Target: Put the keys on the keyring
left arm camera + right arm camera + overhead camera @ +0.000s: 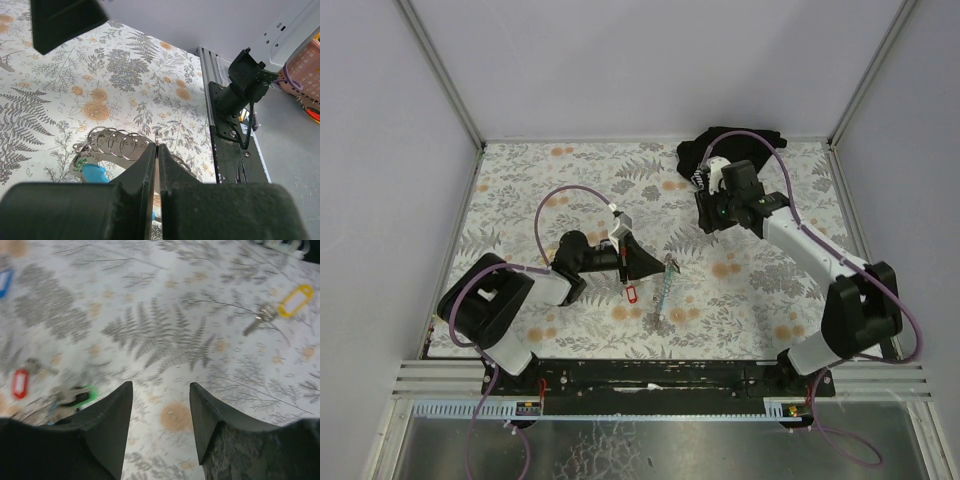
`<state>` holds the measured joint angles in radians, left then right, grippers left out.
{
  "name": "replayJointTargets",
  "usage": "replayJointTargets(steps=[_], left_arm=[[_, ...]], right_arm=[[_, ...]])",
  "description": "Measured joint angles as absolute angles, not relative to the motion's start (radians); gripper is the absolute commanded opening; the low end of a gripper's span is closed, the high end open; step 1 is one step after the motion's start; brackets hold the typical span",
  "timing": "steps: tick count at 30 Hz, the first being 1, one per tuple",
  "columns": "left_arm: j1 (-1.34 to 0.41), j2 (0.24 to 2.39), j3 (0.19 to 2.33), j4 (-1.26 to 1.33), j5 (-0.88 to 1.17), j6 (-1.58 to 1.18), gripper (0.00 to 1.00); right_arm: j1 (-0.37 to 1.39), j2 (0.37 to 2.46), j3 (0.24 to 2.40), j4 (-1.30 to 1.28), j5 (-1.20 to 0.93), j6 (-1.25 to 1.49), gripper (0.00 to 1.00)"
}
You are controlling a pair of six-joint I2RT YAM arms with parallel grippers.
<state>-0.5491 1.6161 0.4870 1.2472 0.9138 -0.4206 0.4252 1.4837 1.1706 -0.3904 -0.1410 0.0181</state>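
My left gripper (655,268) is shut, its tips pinching a thin metal ring of the keyring (158,139), seen edge-on. Loops of one coiled cord lie just left of the jaws, with a blue tag (95,174) under them. In the top view the keyring (670,263) heads its lanyard strap (664,295), and a red-tagged key (630,293) lies beside it. My right gripper (161,390) is open and empty above the table. The right wrist view shows a yellow-tagged key (294,301) far right, a red tag (20,383) and a green tag (82,395) at left.
A black cloth bundle (720,148) lies at the back right behind my right arm (800,245). White walls enclose the flowered table (570,190). A black rail (650,385) runs along the near edge; a blue tag (4,282) shows at the far left.
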Motion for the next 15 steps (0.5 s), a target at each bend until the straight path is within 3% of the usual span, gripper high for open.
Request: replayJointTargets(steps=[15], left_arm=[[-0.541,1.66,0.48,1.308,0.89,-0.465,0.0]], right_arm=[[0.208,1.987,1.374,-0.256,0.09,0.201,0.41]])
